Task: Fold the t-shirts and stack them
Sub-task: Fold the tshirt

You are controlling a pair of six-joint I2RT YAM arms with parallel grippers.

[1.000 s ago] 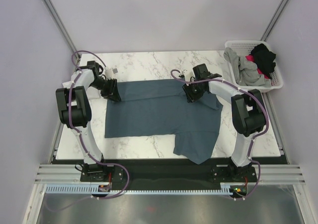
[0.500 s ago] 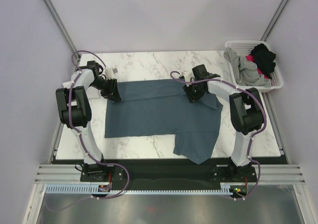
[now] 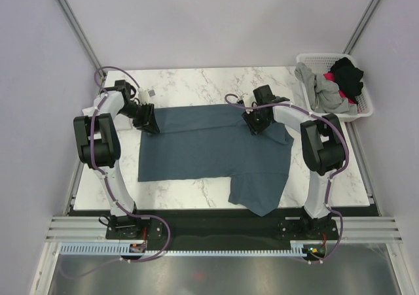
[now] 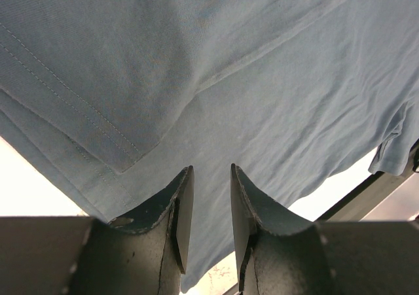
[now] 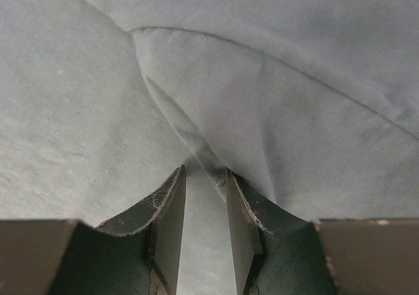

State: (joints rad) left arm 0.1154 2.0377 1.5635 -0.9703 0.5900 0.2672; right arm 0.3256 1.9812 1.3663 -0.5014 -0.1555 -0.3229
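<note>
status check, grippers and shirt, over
Left gripper part-open and empty above slate-blue t-shirt, right gripper part-open at a fold in it. Shirt spread out, near corner overhanging table. Nothing lying on it.

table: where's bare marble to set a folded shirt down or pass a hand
Bare marble: the far strip of table behind the slate-blue t-shirt, between the left pincer and right pincer; and the near-left strip between its hem and the table's front edge. Crowded: the middle, under the shirt, and the basket of clothes far right.
</note>
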